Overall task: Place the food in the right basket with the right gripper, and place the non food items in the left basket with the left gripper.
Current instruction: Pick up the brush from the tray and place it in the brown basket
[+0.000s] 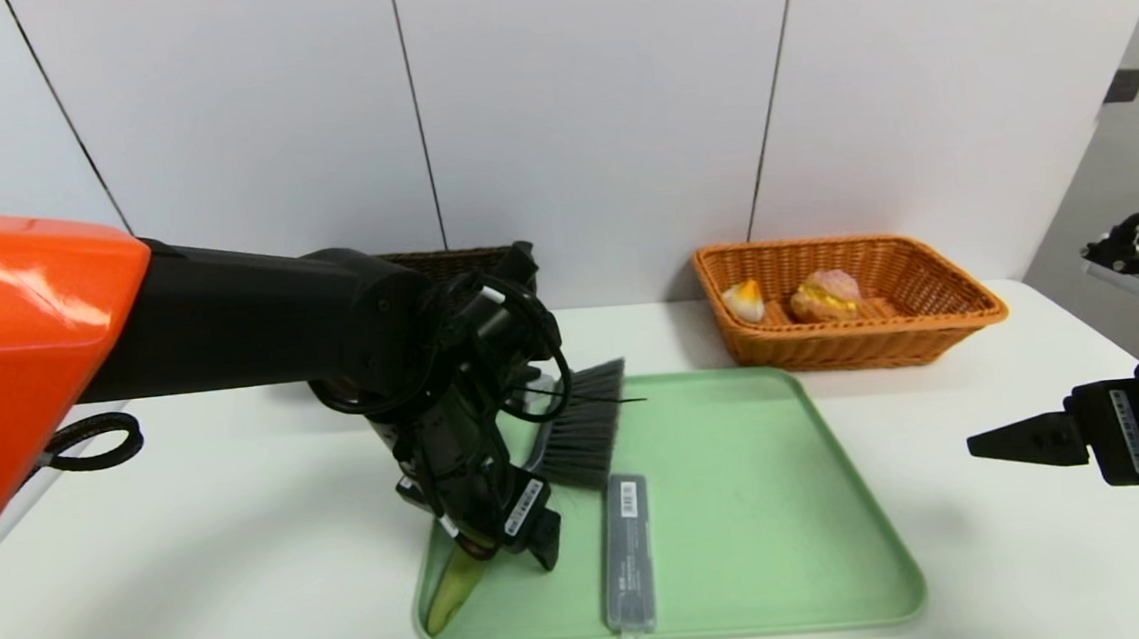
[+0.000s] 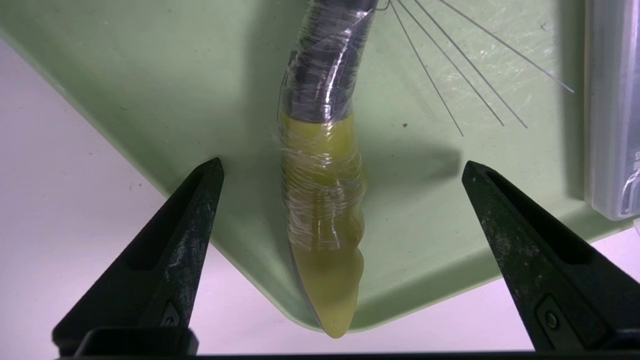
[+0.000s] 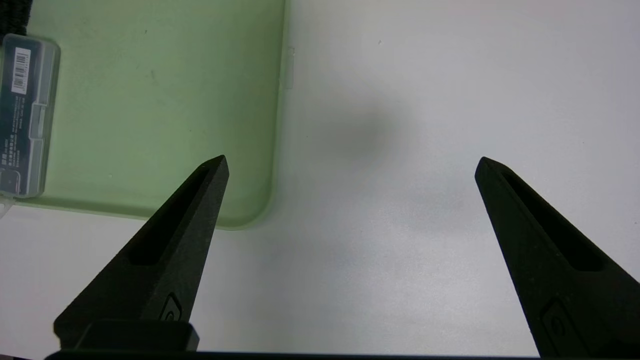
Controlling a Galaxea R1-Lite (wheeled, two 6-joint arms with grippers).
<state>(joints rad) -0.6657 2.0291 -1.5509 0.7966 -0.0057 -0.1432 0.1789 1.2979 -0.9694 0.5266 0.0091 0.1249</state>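
Note:
A hand brush lies on the green tray [image 1: 743, 508], its grey bristles [image 1: 582, 429] toward the back. Its green handle [image 2: 322, 200] sticks out over the tray's near left corner. My left gripper [image 2: 342, 161] hangs open just above that handle, one finger on each side, touching nothing. In the head view the left gripper [image 1: 506, 554] covers the handle's middle. A slim grey case [image 1: 627, 551] lies beside the brush. Both pastries, a pale bun [image 1: 745, 299] and a cream puff [image 1: 826, 297], sit in the orange right basket [image 1: 931, 329]. My right gripper [image 3: 351, 159] is open and empty over the table, right of the tray.
The dark left basket [image 1: 445, 261] stands at the back against the wall, mostly hidden behind my left arm. The white table [image 1: 998, 570] reaches out on both sides of the tray. A black cable loop [image 1: 92, 441] lies at the far left.

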